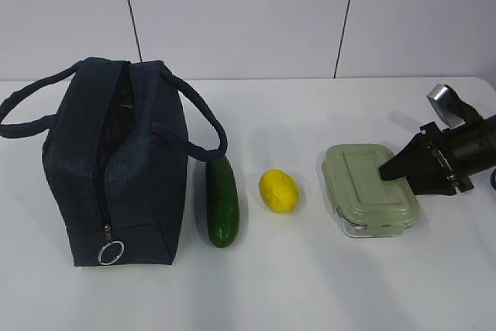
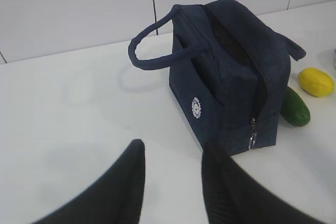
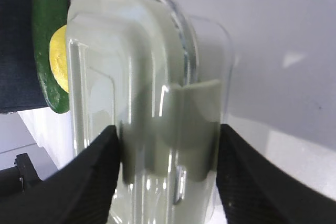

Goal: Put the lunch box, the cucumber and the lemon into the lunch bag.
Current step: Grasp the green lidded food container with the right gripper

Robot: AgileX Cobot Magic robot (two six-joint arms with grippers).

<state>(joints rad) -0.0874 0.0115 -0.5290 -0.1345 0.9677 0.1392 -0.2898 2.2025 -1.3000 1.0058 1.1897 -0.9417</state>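
Right gripper (image 3: 168,177) clamped across the lunch box (image 1: 370,189) at right. Left gripper (image 2: 170,182) partly open, empty, above bare table (image 2: 68,103). Leftward: lemon (image 1: 279,191), cucumber (image 1: 222,201), then lunch bag (image 1: 116,162), unzipped.

White table (image 1: 310,284); white panelled wall (image 1: 232,13) behind.

Navy lunch bag (image 1: 116,168), dark green cucumber (image 1: 222,201), yellow lemon (image 1: 279,191), sage-lidded lunch box (image 1: 368,187).
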